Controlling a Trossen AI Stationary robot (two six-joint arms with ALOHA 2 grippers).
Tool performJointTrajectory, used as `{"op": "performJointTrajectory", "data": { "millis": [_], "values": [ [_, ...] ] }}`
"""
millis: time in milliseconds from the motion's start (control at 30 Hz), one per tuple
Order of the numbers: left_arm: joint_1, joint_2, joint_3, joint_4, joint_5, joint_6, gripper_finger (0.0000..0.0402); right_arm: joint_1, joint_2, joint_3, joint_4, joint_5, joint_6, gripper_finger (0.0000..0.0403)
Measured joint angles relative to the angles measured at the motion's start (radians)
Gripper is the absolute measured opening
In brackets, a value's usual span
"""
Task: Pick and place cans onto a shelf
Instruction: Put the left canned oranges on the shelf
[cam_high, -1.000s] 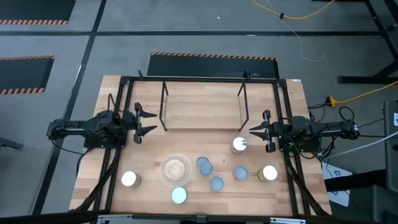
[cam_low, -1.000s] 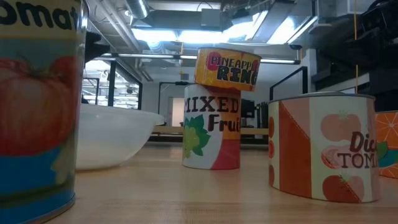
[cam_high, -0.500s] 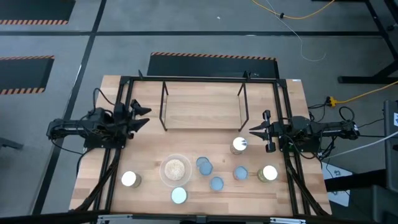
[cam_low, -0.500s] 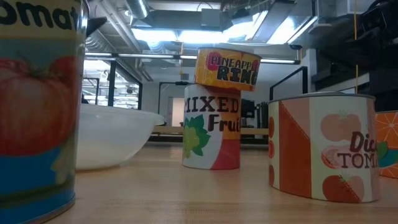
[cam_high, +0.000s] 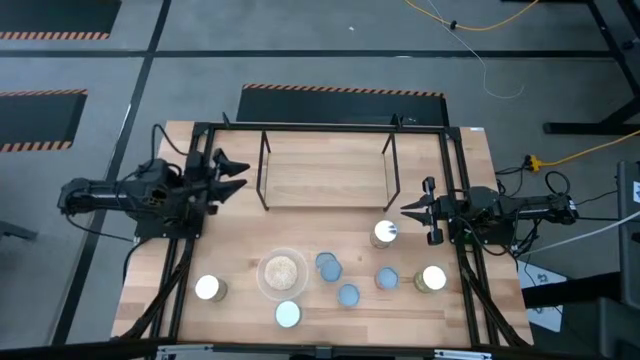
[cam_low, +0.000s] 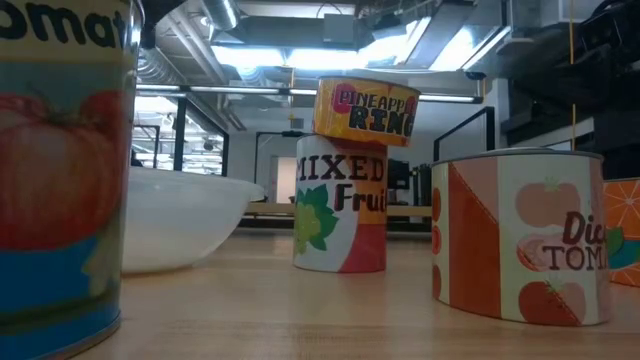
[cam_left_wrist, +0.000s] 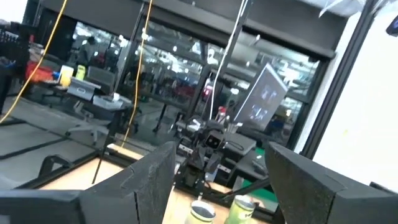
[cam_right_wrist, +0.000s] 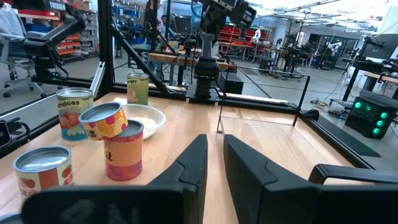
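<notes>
Several cans stand on the near half of the table: one at the near left (cam_high: 208, 288), one at the near edge (cam_high: 288, 314), a group in the middle (cam_high: 348, 295), and two on the right (cam_high: 432, 278) (cam_high: 384, 233). One yellow can (cam_right_wrist: 102, 121) sits tilted on top of a red one (cam_right_wrist: 124, 152). The shelf (cam_high: 325, 170) stands bare at the far middle. My left gripper (cam_high: 240, 175) (cam_left_wrist: 221, 186) hangs open at the shelf's left end, raised, touching nothing. My right gripper (cam_high: 405, 211) (cam_right_wrist: 216, 155) waits by the shelf's right end, fingers nearly together, nothing between them.
A clear round bowl (cam_high: 282, 272) with tan contents stands among the cans. A black frame (cam_high: 455, 170) runs around the table, and its rails pass under both arms. Bare wood lies between the shelf and the cans.
My left gripper has risen from beside the shelf's left end, tipped its fingers upward and rolled about its own axis. It has stayed open. My right arm and the cans have kept still.
</notes>
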Motion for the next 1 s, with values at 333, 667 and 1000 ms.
{"op": "performJointTrajectory", "data": {
  "millis": [333, 667, 1000],
  "values": [
    [-0.053, 0.296, 0.316, -0.377, 0.007, -0.064, 0.024, 0.0, 0.0, 0.0, 0.0, 0.0, 0.0, 0.0059],
    [-0.267, 0.582, 0.635, -1.039, 0.124, -0.75, 0.024, 0.0, 0.0, 0.0, 0.0, 0.0, 0.0, 0.0059],
    [-0.507, 0.788, 0.697, -1.241, 0.46, -1.391, 0.024, 0.0, 0.0, 0.0, 0.0, 0.0, 0.0, 0.0059]
  ]
}}
